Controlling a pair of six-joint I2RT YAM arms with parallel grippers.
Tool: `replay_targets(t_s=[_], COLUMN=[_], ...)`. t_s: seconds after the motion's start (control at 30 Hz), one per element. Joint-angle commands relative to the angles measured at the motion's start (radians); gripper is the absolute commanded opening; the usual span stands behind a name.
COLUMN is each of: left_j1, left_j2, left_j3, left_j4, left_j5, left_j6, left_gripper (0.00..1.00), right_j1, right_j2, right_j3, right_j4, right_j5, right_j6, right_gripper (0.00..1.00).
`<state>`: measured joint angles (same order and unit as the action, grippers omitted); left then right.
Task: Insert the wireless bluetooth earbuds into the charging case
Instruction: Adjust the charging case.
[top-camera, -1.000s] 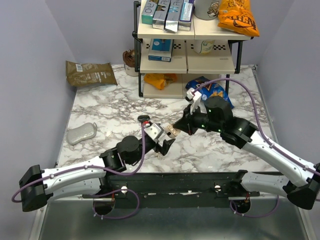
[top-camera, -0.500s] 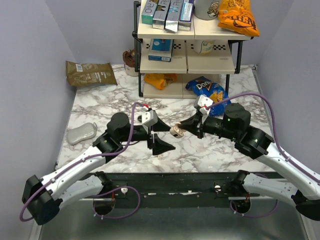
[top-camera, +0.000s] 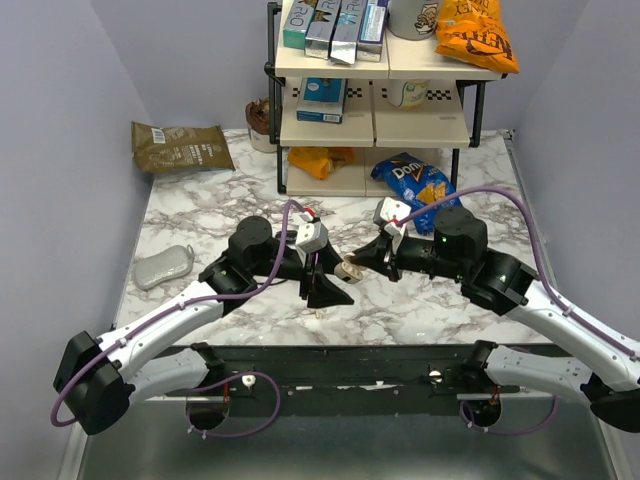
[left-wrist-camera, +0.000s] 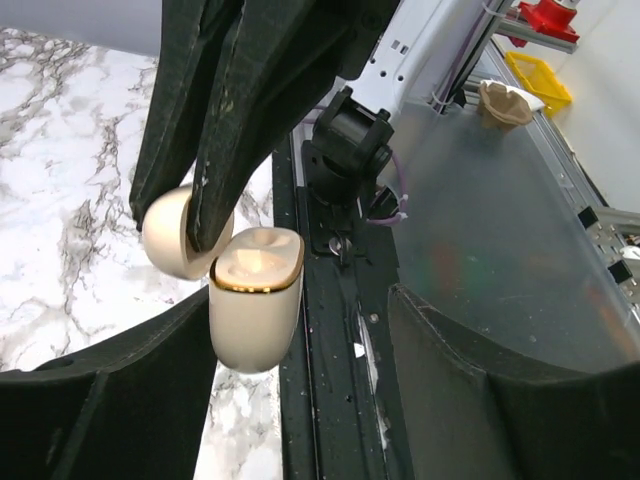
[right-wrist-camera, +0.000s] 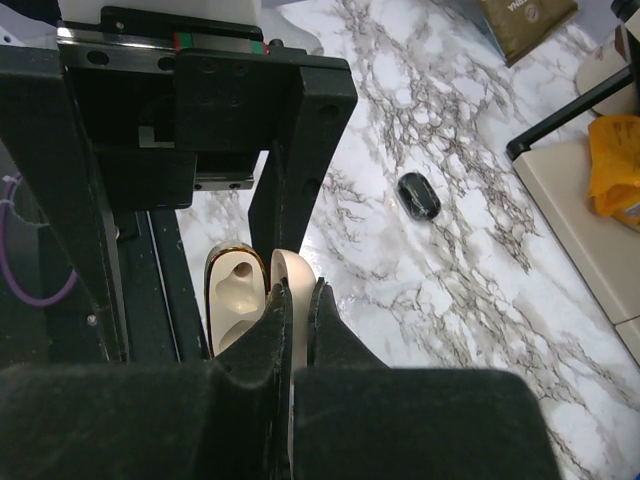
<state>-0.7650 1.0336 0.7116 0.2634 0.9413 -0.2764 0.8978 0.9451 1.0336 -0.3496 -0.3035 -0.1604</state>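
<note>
The charging case (left-wrist-camera: 255, 315) is pale beige with a gold rim and hangs open above the table. My right gripper (right-wrist-camera: 297, 290) is shut on its raised lid (right-wrist-camera: 291, 265). The body (right-wrist-camera: 235, 300) shows two empty wells. My left gripper (left-wrist-camera: 300, 305) stands open with its jaws on either side of the case body, and its left finger (left-wrist-camera: 110, 400) is the nearer one. From above, both grippers meet at the case (top-camera: 347, 270). A small glossy black oval (right-wrist-camera: 418, 195) lies on the marble beyond. A small beige piece, seemingly an earbud, lies on the marble near the front edge.
A three-tier rack (top-camera: 375, 110) with boxes and snack bags stands at the back. A blue chip bag (top-camera: 420, 180) lies before it. A brown bag (top-camera: 180, 148) and a grey pouch (top-camera: 165, 266) are on the left. The black base rail (top-camera: 350, 362) runs along the near edge.
My left arm has swung in toward the case and its jaws have narrowed around the body. My right gripper has kept hold of the lid, shifting slightly.
</note>
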Motion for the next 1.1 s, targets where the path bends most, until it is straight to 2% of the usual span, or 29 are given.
replay_targets(t_s=[0.0,0.7,0.77,0.87,1.07], left_j1=[0.007,0.009,0.009,0.01,0.01], left_j2=[-0.004,-0.024,-0.027,-0.036,-0.049], left_j3=[0.014,-0.004,-0.008,-0.011,-0.015], left_j4=[0.043,0.02,0.02,0.014,0.014], left_j5=[0.017,-0.053,-0.064,-0.088,-0.095], left_j6=[0.013,0.06,0.059,0.056,0.059], left_gripper=[0.68,0.4,0.44,0.6,0.62], right_j1=[0.012,0.013,0.012,0.012,0.013], right_j2=[0.014,0.029,0.031,0.034,0.035], right_j3=[0.022,0.02,0.02,0.025,0.026], right_j4=[-0.017,-0.02,-0.022,-0.023,-0.025], right_j5=[-0.019,-0.02,-0.019,-0.019,-0.019], right_j6=[-0.016,-0.01,-0.01,-0.008,-0.008], right_gripper=[0.01,0.01,0.01,0.01,0.01])
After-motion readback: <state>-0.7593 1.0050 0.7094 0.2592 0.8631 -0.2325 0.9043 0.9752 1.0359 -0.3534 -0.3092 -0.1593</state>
